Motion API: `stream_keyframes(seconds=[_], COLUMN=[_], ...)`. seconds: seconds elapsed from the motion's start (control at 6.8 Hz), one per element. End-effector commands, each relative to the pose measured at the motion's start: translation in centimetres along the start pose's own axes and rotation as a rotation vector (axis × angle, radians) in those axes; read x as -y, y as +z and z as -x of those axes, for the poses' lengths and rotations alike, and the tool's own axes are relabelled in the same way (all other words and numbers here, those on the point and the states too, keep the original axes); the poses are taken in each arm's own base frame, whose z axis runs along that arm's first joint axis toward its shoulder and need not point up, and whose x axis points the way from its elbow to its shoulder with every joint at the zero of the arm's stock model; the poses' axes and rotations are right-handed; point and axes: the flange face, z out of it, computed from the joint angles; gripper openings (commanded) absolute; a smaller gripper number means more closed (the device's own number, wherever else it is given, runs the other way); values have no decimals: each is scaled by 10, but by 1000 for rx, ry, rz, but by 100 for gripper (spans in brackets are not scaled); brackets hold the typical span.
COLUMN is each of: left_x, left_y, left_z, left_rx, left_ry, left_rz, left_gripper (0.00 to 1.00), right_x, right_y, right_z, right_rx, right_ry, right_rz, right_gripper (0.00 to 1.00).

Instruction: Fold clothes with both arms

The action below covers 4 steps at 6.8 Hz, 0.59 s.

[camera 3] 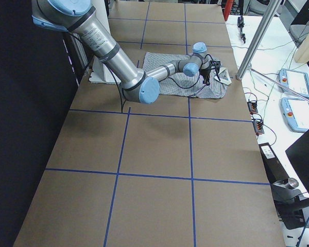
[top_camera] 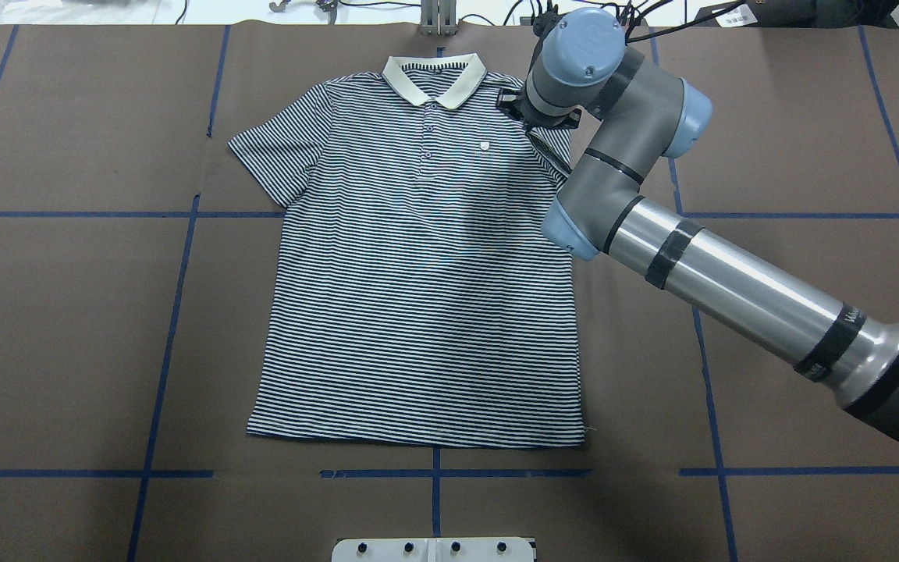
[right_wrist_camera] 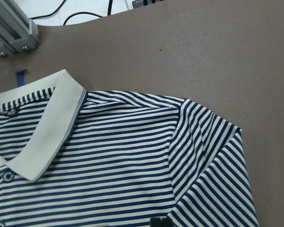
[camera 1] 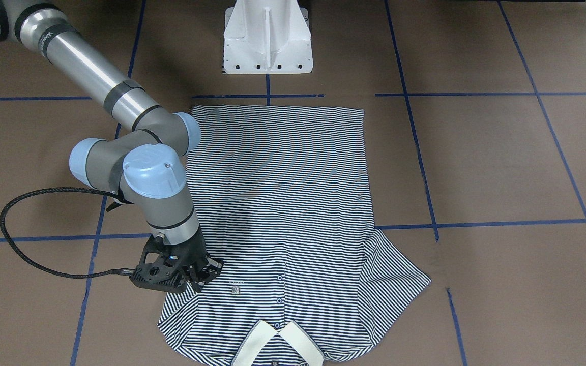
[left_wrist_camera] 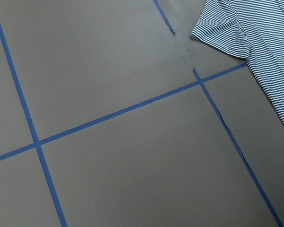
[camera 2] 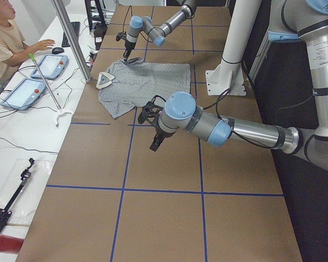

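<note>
The striped polo shirt (top_camera: pixel 418 273) lies flat and face up on the brown table, its cream collar (top_camera: pixel 434 78) at the far edge. My right gripper (camera 1: pixel 202 279) holds one sleeve a little above the shirt. In the right wrist view its black fingertips (right_wrist_camera: pixel 160 222) sit close together on the striped fabric (right_wrist_camera: pixel 123 156), shut on it. My left gripper (camera 2: pixel 154 143) hangs over bare table, well away from the shirt (camera 2: pixel 136 82); it is open. The left wrist view catches only the other sleeve (left_wrist_camera: pixel 222 33) and part of the shirt's body.
The white pedestal base (camera 1: pixel 267 40) stands just behind the shirt's hem. Blue tape lines (top_camera: pixel 184 297) cross the brown table. A person (camera 2: pixel 5 43) sits at a side desk with tablets (camera 2: pixel 27 90), behind a metal post (camera 2: pixel 71 38).
</note>
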Motion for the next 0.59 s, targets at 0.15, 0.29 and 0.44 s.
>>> stream_keyframes(seconds=[0.15,0.29,0.44], left_x=[4,12,18], left_y=[1,1,1], left_z=[0,-1,-2], left_rx=[-1,-1,-1], left_ry=[0,-29,-25], left_rz=[-1,-8,-11], left_gripper=[100,100,100], right_x=[-6,-4,-11], right_y=[14,14,24], right_z=[16,24,29], right_rx=[-34,-37,-61], right_ry=[-3,-1,-9], right_rz=[-28,-29,-42], right_gripper=[0,22,64])
